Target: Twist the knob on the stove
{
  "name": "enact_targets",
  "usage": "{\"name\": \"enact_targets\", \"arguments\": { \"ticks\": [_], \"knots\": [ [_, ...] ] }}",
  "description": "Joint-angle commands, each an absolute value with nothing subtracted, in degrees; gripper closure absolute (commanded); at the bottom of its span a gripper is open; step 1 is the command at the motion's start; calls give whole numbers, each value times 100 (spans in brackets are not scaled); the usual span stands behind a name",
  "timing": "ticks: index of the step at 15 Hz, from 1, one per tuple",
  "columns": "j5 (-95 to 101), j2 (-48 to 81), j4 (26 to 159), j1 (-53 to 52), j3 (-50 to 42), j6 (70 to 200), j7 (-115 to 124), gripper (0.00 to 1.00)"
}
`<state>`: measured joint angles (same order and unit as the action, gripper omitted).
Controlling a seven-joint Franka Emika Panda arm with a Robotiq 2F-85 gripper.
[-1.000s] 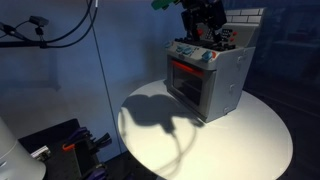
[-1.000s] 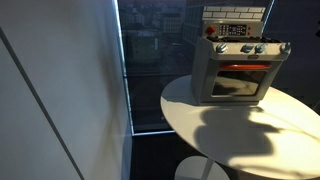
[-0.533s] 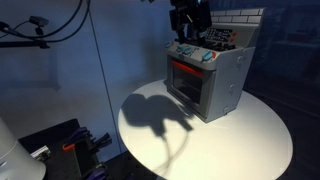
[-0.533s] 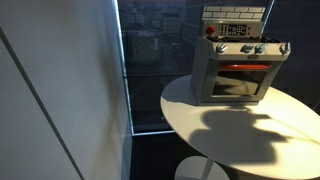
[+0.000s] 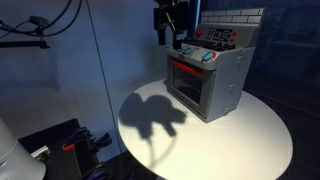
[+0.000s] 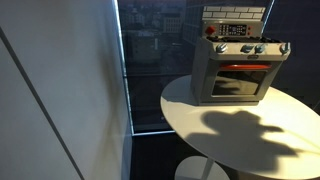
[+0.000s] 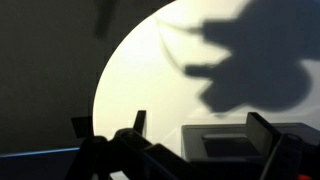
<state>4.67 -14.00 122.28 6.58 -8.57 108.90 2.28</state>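
The stove is a small grey toy oven with a red handle above its dark door window, standing on a round white table. It also shows in an exterior view. A row of pale blue knobs runs along its front top edge, seen too in an exterior view. My gripper hangs in the air up and to the side of the stove's knob end, touching nothing. In the wrist view my gripper is open and empty, with the stove's top below it.
The table's edge lies well out in front of the stove. A dark window wall stands behind, and a white panel beside it. Cables hang in the air, and dark equipment stands beside the table. The arm's shadow falls on the table.
My gripper has moved off the stove's knob row, sideways, away from the stove. Its shadow on the table has shifted with it. The stove has not moved.
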Motion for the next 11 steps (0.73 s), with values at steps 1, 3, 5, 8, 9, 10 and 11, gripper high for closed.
{"name": "enact_targets", "arguments": {
  "ticks": [1,3,5,8,9,10,11],
  "knots": [
    [190,-1497,12078,704,-848,10266,230,0],
    [121,-1527,12057,711,-848,10099,251,0],
    [98,-1542,12055,717,-844,10061,272,0],
    [180,-1486,12141,705,-819,10219,225,0],
    [180,-1479,12146,705,-818,10219,225,0],
    [180,-1472,12149,704,-817,10220,225,0],
    [180,-1468,12149,704,-817,10220,225,0]
  ]
}}
